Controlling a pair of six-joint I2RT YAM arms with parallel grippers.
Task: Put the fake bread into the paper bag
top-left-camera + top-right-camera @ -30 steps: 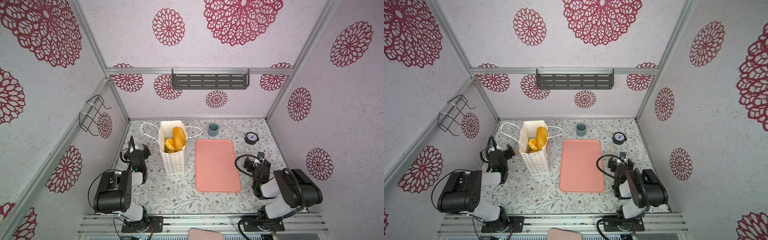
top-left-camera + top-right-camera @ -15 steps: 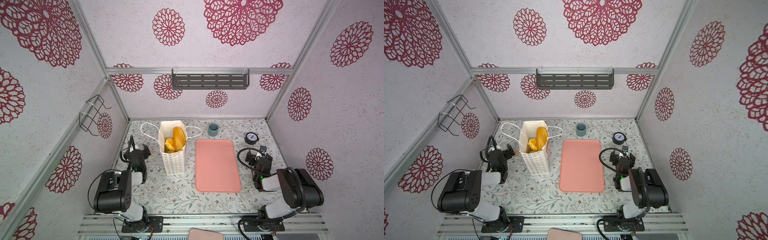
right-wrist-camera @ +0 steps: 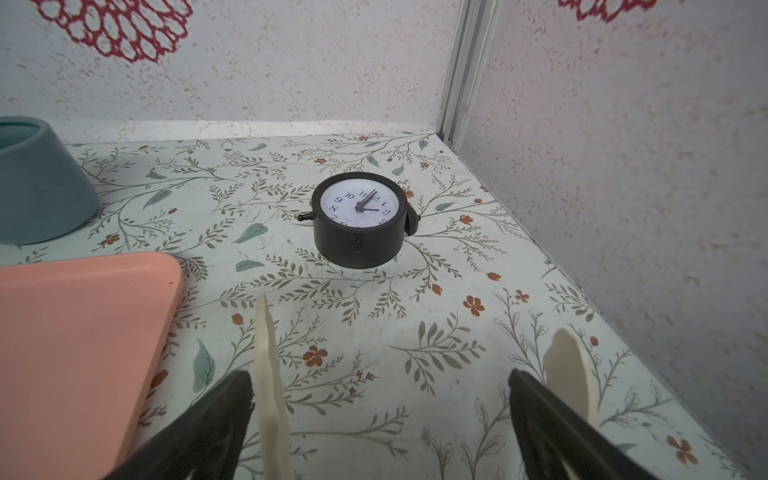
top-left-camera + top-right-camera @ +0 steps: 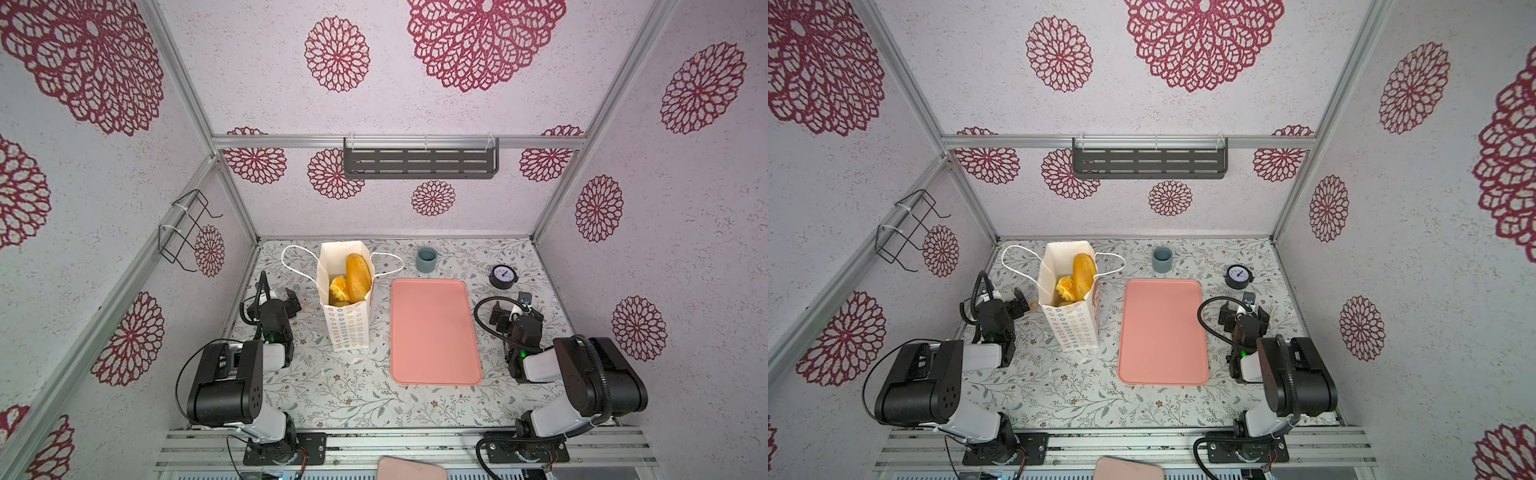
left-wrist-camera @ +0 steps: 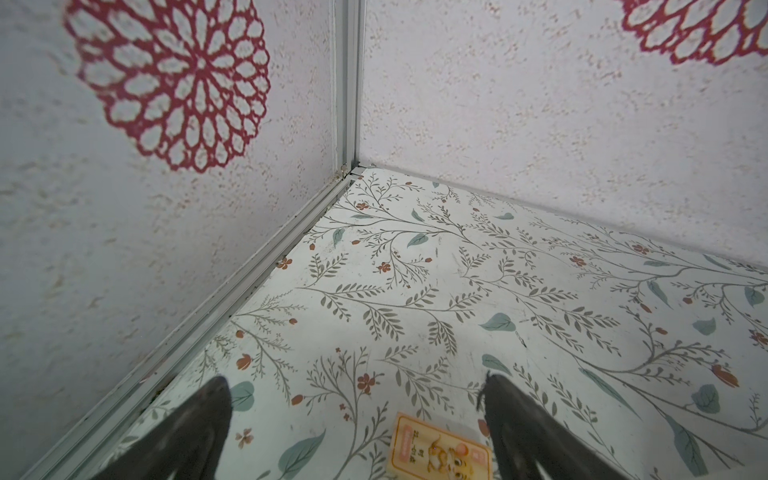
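The white paper bag (image 4: 348,328) (image 4: 1074,328) stands upright at the back left of the table, its cord handles hanging out to both sides. Fake bread shows in its open mouth: a long golden loaf (image 4: 358,275) (image 4: 1084,274) leaning on end and a smaller yellow-orange piece (image 4: 338,286) beside it. My left gripper (image 4: 280,297) (image 5: 353,380) hovers low just left of the bag, open and empty. My right gripper (image 4: 516,311) (image 3: 395,353) is open and empty to the right of the tray, pointing at the clock.
A pink tray (image 4: 434,332) (image 3: 75,332) lies in the middle with nothing on it. A grey-blue cup (image 4: 426,259) and a black clock (image 4: 503,276) (image 3: 359,218) stand at the back. A small orange card (image 5: 440,453) lies under my left gripper. The side walls are close.
My right gripper has shifted a little toward the back of the table, nearer the clock. The left arm, bag and bread have not moved.
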